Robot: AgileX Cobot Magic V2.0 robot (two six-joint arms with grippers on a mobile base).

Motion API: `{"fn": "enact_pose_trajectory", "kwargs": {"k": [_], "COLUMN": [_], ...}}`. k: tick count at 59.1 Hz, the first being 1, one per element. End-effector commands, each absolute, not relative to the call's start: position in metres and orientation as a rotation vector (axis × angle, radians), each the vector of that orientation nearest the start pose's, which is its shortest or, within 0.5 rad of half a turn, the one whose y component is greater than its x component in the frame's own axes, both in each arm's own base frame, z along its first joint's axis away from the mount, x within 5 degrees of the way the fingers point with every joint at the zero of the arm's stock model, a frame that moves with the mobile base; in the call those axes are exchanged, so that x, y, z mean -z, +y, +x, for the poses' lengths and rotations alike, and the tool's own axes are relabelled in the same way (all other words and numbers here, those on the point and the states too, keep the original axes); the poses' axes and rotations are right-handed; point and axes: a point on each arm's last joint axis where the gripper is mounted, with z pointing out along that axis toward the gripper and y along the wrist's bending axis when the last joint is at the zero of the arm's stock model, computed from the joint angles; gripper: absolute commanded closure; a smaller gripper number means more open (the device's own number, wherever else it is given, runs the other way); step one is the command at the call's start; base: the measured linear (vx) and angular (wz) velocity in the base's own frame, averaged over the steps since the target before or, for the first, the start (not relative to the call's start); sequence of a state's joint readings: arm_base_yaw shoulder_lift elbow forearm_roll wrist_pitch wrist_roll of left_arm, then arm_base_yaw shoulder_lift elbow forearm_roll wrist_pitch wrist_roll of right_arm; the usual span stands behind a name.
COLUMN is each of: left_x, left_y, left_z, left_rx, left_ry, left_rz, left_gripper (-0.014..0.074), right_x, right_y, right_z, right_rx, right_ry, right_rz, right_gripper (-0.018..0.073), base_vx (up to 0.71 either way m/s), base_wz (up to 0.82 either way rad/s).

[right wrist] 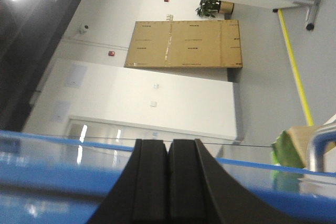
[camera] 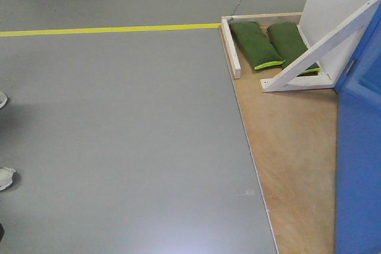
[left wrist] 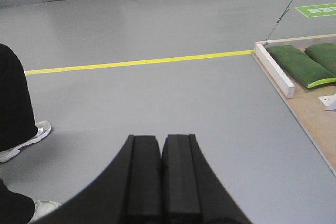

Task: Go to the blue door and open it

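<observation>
Blue and glossy, one door (camera: 359, 165) filled the right edge of the front view, standing on one plywood platform (camera: 292, 147). At the platform's far end lay two green bags (camera: 256, 44) side by side, between one white batten (camera: 231, 49) along the platform's edge and one slanting white brace (camera: 321, 52). One yellow line (camera: 107, 30) crossed the grey floor (camera: 131, 135) and ended at the batten.

The left gripper (left wrist: 160, 142) had its two black pads pressed together, holding nothing. Open floor stretched ahead of its jaws as far as the line. The platform edge, batten and bags lay ahead and to the right of them. Two pale shoes (left wrist: 26, 137) stood to their left, one far forward and one near.

The right gripper (right wrist: 168, 144) was likewise closed tight on nothing. The door's shiny face ran across the view beneath and just ahead of its jaws; whether they touched it could not be told. Only this view showed one silver handle (right wrist: 319, 150), off to the right of the jaws. Only the front view showed more than the foot of the brace.
</observation>
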State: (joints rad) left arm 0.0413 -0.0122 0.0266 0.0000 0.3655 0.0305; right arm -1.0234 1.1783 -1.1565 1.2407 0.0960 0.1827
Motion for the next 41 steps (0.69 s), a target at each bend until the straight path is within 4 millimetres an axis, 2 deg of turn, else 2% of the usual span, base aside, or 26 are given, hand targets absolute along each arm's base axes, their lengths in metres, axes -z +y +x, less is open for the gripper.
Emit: {"fn": "enact_pose_trajectory", "kwargs": {"k": [1, 5, 13, 30, 41], "left_x": [-0.178, -0.178, -0.178, -0.178, -0.178], "left_y": [0.002, 0.002, 0.002, 0.002, 0.002], "left_z": [0.054, 0.054, 0.054, 0.054, 0.054], "left_rx": [-0.05, -0.05, -0.05, -0.05, -0.05], "left_ry": [1.775, 1.775, 1.775, 1.775, 1.775], "left_rz": [-0.013, -0.013, -0.013, -0.013, -0.013], "left_gripper": [0.0526, 0.0526, 0.0526, 0.0526, 0.0526], "right_x": [-0.463, -0.462, -0.459, -0.457, -0.463], "right_y": [-0.228, -0.23, -0.222, -0.192, -0.176], "right_z": [0.144, 0.148, 0.158, 0.173, 0.177], "right_rx": [-0.42, -0.453, -0.548, -0.811, -1.015], "right_ry": [0.504, 0.525, 0.648, 0.919, 0.959], "right_rz": [1.389, 1.394, 1.391, 1.347, 1.295], "right_gripper": [0.0554, 0.0554, 0.0554, 0.0554, 0.0554], "base_vx": [0.0, 0.0, 0.0, 0.0, 0.0], "base_wz": [0.0, 0.0, 0.0, 0.0, -0.01]}}
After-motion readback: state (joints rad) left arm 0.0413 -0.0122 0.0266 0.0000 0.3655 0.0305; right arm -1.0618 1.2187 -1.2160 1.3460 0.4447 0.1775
